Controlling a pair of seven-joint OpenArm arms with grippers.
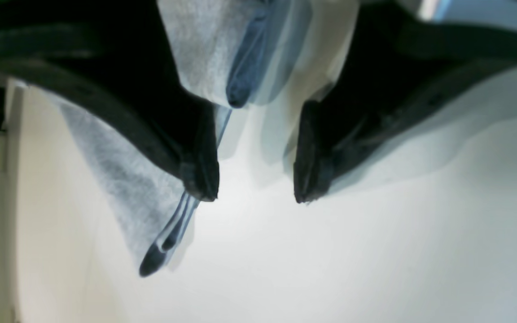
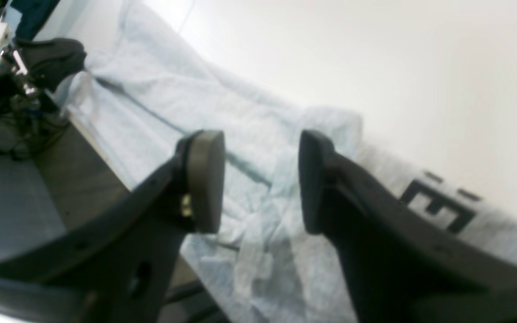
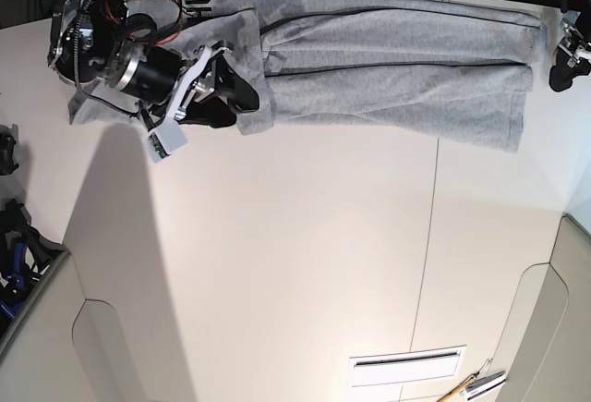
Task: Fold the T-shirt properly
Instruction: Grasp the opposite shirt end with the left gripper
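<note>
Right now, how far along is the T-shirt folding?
Done: the grey T-shirt lies as a long band along the table's far edge, its long sides apparently folded in. In hand: nothing; the left tool and right tool are both open with nothing between their pads, each near one end of the band. Left: folding the band across into a compact rectangle.

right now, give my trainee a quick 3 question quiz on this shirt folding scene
1. True or false: the left end effector is clamped on the T-shirt.
2. Which view shows black lettering on the shirt? A) left wrist B) right wrist C) base
3. Fill in: in the base view, the shirt lies stretched along the table's ____ edge.

Key
1. False; its jaws stand apart with nothing between them.
2. B; the letters sit beside the right end effector.
3. Far (top of that view).
</note>
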